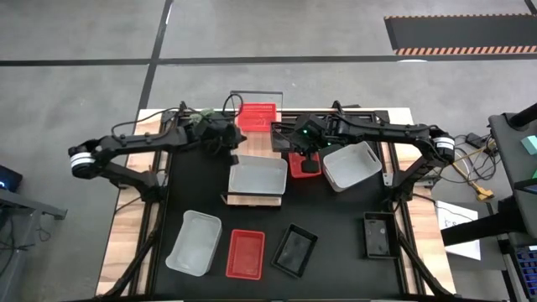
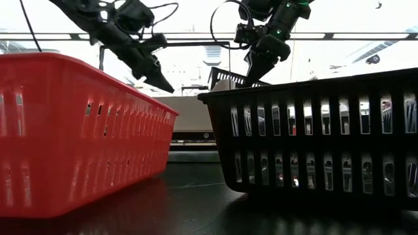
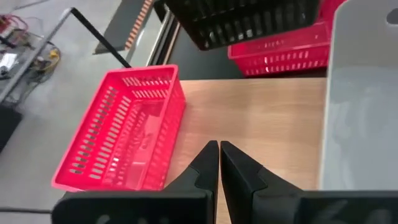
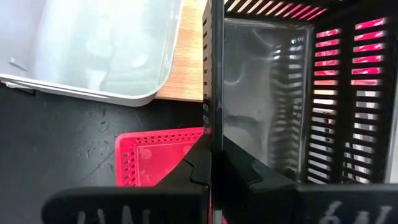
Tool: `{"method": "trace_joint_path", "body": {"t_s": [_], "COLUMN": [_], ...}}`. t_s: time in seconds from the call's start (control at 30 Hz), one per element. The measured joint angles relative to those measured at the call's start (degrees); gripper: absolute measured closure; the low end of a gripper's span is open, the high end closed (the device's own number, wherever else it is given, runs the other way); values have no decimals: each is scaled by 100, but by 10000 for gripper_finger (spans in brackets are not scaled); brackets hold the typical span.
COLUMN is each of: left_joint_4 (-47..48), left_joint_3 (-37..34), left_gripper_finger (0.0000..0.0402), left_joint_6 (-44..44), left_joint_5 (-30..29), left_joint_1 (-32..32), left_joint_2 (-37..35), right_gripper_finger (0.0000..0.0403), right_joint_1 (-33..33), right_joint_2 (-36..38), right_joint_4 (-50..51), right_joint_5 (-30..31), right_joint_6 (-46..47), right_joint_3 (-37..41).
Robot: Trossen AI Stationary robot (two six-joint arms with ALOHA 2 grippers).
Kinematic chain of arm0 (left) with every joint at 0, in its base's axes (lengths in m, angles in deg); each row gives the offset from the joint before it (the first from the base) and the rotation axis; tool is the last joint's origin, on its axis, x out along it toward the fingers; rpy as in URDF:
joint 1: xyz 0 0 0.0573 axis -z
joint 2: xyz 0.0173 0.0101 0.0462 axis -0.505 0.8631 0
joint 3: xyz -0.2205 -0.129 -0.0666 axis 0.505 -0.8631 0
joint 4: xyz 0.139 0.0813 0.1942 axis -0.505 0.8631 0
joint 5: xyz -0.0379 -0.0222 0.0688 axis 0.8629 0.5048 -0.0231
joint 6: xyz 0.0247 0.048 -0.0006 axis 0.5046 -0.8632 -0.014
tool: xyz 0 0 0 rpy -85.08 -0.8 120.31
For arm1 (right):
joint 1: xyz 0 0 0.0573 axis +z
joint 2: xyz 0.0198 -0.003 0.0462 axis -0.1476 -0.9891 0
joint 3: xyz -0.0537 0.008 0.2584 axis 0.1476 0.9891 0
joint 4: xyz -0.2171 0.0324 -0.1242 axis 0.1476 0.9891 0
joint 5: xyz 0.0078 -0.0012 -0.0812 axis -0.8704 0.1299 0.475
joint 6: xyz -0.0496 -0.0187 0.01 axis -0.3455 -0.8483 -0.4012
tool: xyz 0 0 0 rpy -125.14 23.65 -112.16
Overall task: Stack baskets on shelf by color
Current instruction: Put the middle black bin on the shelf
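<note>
The right gripper pinches a black slotted plastic basket by its thin wall; seemingly tilted, it may slip onto the red slotted plastic basket below.

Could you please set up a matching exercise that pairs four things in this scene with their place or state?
1. left gripper
2. right gripper
3. far red basket
4. front-right black basket

A. clamped on a raised black basket's wall
B. resting on the wooden shelf
C. shut, holding nothing
D. sitting on the black tabletop

Pairs: 1-C, 2-A, 3-B, 4-D
</note>
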Motion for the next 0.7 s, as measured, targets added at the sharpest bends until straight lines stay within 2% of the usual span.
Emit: {"method": "trace_joint_path", "body": {"t_s": [0.13,0.7], "left_joint_4": [7,811], "left_joint_3": [71,56], "left_gripper_finger": [402,402], "left_joint_6": [-27,184], "left_joint_5": [443,875], "left_joint_1": [-161,-220], "left_joint_2": [256,233], "right_gripper_finger": [394,394], "right_joint_1": [0,-13], "right_joint_2": [-40,-351], "right_joint_4": [0,-87], "right_joint_5": [-10,-21], "right_joint_6": [94,291], "right_joint_3": [6,11]}}
